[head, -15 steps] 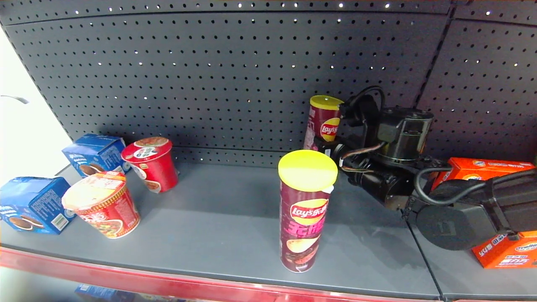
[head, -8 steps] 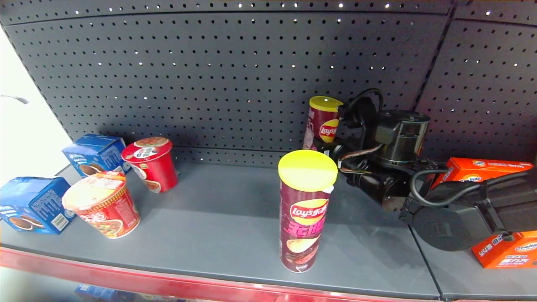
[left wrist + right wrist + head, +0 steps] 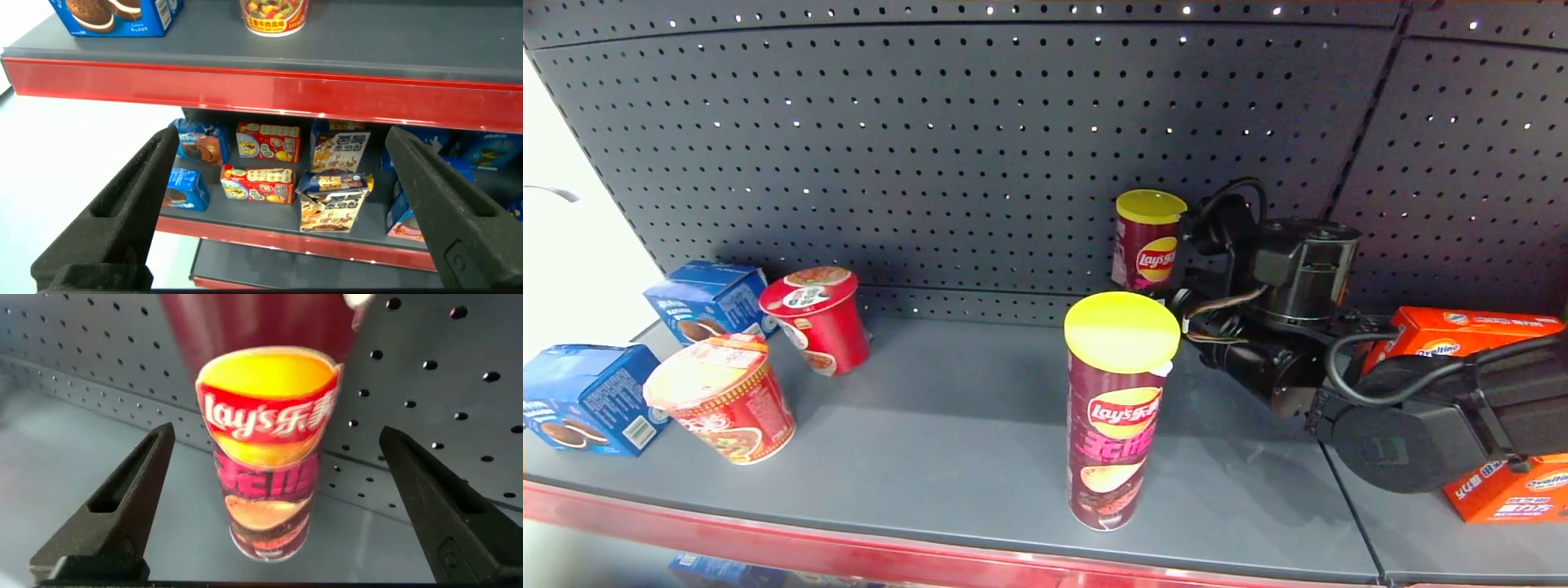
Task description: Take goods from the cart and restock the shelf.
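Here, the shelf (image 3: 915, 457) is the widest thing before me, a grey board with a perforated back wall (image 3: 931, 147) behind it. My right arm comes in over this board from the right side, and the right gripper (image 3: 275, 434) is deep at the back, near the wall, with its two fingers wide apart. My left gripper (image 3: 282, 135), also wide and holding nothing, is low in front of the red shelf edge (image 3: 261, 73), so the right one is much nearer to the goods.

Directly ahead of the right gripper, between its fingers, stands the rear chip can (image 3: 1149, 241). It is upright, yellow lid on top, close to the wall. A second chip can (image 3: 1121, 408) stands upright nearer the front edge, to the left of my forearm.

In the right wrist view, shelf and wall show on both sides of the rear can. I judge from this that the fingers do not touch it, and its foot seems to rest on the board. The free way out is then straight backward along the gripper's own line, without a sideways swing.
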